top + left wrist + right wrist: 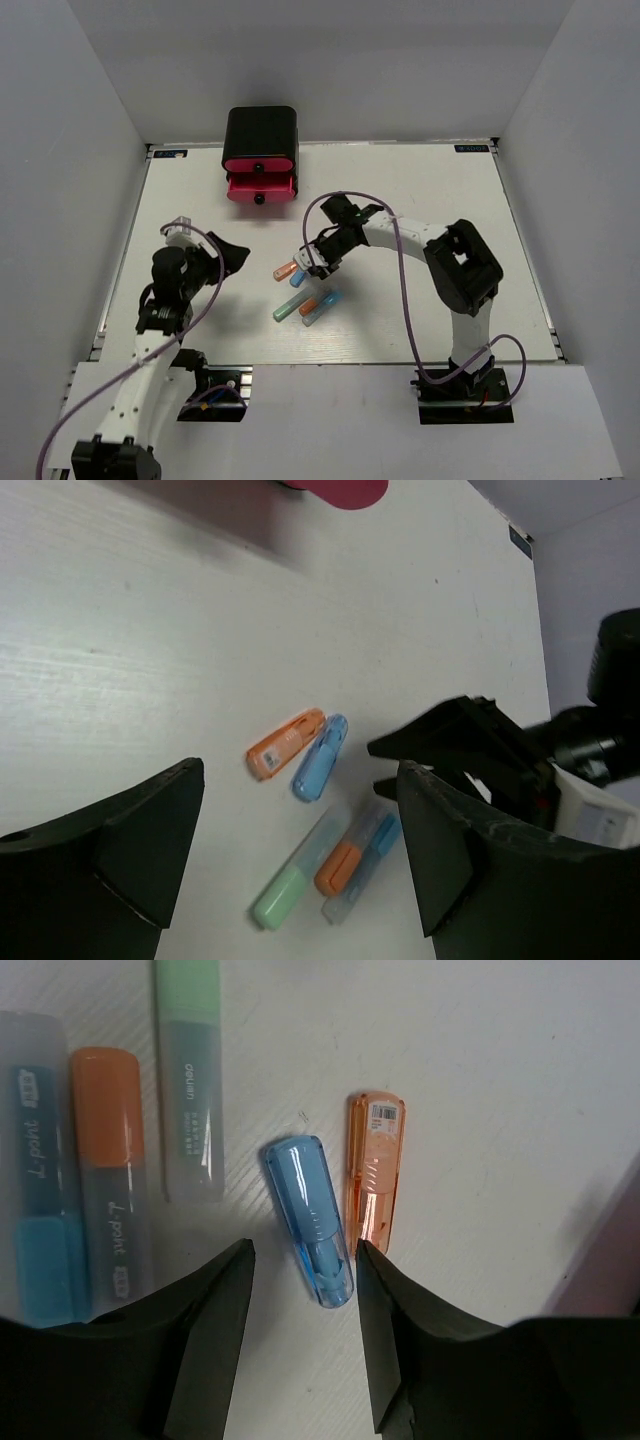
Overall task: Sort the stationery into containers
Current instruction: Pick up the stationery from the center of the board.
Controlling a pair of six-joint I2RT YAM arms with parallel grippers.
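Note:
A translucent blue capsule [308, 1215] and an orange capsule [375, 1170] lie side by side on the white table. My right gripper [303, 1260] is open, low over them, with the blue capsule's near end between its fingertips and the orange capsule just outside the right finger. A green-capped clear piece [190, 1100], an orange-capped one [105, 1160] and a blue one [40, 1200] lie close by toward the near edge of the table. The black box with pink-red drawers [260, 155] stands at the back. My left gripper [205, 262] is open and empty, left of the pile.
In the top view the lower drawer [258, 188] stands pulled out a little. The right arm's purple cable [400, 260] loops over the table. The left wrist view shows the same pieces [300, 875] and the right gripper [450, 745] beyond them.

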